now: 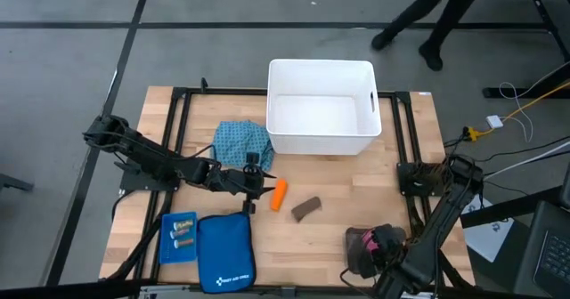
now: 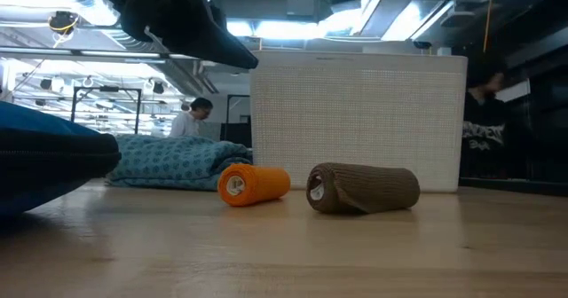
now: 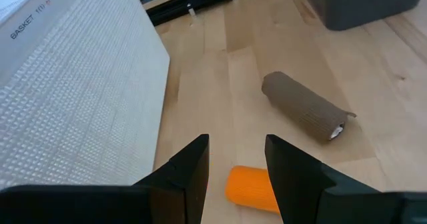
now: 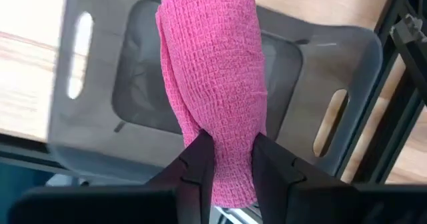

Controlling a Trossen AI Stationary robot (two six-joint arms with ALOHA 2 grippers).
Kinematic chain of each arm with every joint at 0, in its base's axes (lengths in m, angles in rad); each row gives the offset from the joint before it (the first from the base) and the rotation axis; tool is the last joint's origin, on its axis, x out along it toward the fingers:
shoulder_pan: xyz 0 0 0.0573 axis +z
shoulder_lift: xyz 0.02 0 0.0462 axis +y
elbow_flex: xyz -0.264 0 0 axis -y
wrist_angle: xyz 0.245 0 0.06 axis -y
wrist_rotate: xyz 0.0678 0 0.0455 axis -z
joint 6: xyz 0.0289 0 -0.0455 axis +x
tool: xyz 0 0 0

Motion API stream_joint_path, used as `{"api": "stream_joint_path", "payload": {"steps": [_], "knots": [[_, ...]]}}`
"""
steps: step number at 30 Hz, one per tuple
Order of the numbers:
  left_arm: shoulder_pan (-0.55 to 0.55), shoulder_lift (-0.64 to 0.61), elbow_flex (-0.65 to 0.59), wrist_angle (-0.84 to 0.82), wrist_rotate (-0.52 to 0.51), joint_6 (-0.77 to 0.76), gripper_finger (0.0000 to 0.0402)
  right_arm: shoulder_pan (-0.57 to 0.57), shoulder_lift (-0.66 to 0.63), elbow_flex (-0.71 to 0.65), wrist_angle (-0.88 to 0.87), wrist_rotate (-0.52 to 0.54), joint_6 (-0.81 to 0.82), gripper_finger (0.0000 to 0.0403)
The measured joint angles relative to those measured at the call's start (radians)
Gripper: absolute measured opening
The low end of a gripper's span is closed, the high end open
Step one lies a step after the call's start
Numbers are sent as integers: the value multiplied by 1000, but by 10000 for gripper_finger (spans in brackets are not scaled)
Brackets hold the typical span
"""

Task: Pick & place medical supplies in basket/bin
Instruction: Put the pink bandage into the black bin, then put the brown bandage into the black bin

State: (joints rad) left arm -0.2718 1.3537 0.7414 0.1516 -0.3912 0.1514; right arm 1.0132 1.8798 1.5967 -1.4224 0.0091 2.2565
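Two claws busy: left claw (image 1: 254, 176) half-open, empty, lined up w/ orange roll (image 1: 280, 193) at its 4 o'clock; right claw (image 4: 230, 159) pinching pink roll (image 4: 212, 77) over grey tray (image 4: 347, 64), ready to release it there.

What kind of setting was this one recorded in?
Probably a robotics lab or workshop in a large open hall. A wooden table on a black frame stands on a grey floor with cables; the low view shows ceiling lights and a person beyond the table.
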Motion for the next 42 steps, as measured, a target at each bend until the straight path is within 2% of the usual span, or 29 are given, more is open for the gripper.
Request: {"api": "stream_joint_path", "payload": {"steps": [9, 26, 29, 36, 39, 42], "knots": [[0, 0, 0, -11, 53, -33, 143, 47, 72, 0, -16, -120, 33, 79], [-1, 0, 0, -58, 49, -63, 143, 52, 83, 0, -41, -121, 31, 84], [-1, 0, 0, -59, 47, -70, 143, 49, 83, 0, -32, -122, 14, 113], [-1, 0, 0, -60, 45, -78, 143, 45, 83, 0, -46, -106, 14, 231], [-1, 0, 0, -69, 45, -82, 143, 45, 83, 0, -61, -102, 14, 257], [-1, 0, 0, -80, 44, -86, 143, 43, 83, 0, -66, -75, 14, 262]]}}
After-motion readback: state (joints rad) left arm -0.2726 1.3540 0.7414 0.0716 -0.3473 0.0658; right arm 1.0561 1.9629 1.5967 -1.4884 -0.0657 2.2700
